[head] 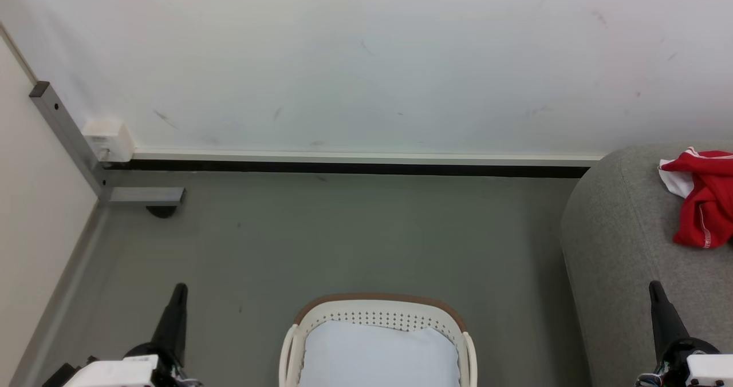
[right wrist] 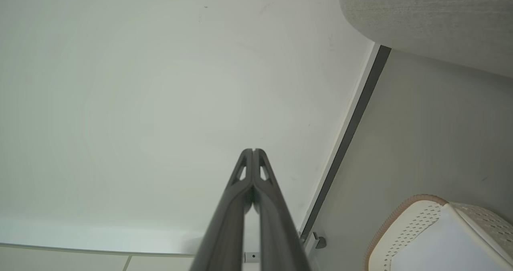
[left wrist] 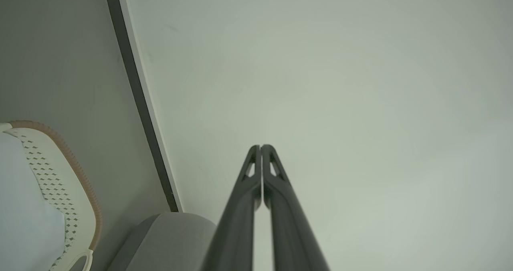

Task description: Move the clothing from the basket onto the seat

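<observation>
While your left gripper [left wrist: 261, 146] and right gripper [right wrist: 253, 150] sit with fingers pressed together on nothing, the white basket [head: 378, 301] stands between them, pale lining [head: 372, 352] showing inside. Farther on, the red clothing [head: 707, 204] lies crumpled on the grey sofa [head: 618, 232], beyond the right gripper and well apart from both.

I have open floor [head: 343, 232] between the basket [head: 378, 312] rim and the wall [head: 366, 60]; the seat [head: 618, 232] blocks my right, a metal bracket [head: 69, 141] the far left corner.
</observation>
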Motion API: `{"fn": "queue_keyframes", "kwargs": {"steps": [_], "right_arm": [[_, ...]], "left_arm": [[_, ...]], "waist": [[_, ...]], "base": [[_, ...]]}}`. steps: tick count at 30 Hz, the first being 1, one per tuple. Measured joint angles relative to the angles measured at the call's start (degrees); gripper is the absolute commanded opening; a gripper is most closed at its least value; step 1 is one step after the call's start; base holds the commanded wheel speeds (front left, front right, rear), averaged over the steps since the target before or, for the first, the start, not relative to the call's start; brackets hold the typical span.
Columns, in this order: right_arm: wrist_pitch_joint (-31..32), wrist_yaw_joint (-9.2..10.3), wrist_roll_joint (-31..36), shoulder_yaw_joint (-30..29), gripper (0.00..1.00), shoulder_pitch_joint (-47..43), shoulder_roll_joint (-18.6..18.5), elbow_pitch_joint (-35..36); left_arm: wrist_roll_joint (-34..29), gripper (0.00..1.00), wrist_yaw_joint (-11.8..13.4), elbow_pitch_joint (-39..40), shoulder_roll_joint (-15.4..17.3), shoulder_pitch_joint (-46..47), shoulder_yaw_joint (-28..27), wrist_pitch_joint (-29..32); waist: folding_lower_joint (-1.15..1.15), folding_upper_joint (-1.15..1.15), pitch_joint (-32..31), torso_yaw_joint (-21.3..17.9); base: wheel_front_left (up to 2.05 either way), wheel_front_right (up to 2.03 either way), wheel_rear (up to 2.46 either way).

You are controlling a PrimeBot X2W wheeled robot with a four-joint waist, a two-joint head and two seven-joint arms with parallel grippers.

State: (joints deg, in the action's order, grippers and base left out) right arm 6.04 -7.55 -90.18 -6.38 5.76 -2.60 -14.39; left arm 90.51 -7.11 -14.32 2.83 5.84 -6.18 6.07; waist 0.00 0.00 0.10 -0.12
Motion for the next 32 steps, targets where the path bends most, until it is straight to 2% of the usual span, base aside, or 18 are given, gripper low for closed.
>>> {"fn": "queue_keyframes", "kwargs": {"steps": [6, 32], "right_arm": [[0.5, 0.0, -2.2, -0.1, 0.0, 0.1, 0.0, 0.2], [0.5, 0.0, -2.2, -0.1, 0.0, 0.1, 0.0, 0.2]], "left_arm": [[1.5, 0.0, -0.4, 0.2, 0.0, 0.1, -0.4, 0.5], [1.5, 0.0, -0.4, 0.2, 0.0, 0.1, -0.5, 0.5]], "waist": [[0.0, 0.0, 0.1, 0.1], [0.0, 0.0, 0.1, 0.1]], "base": [[0.0, 0.0, 0.0], [0.0, 0.0, 0.0]]}}
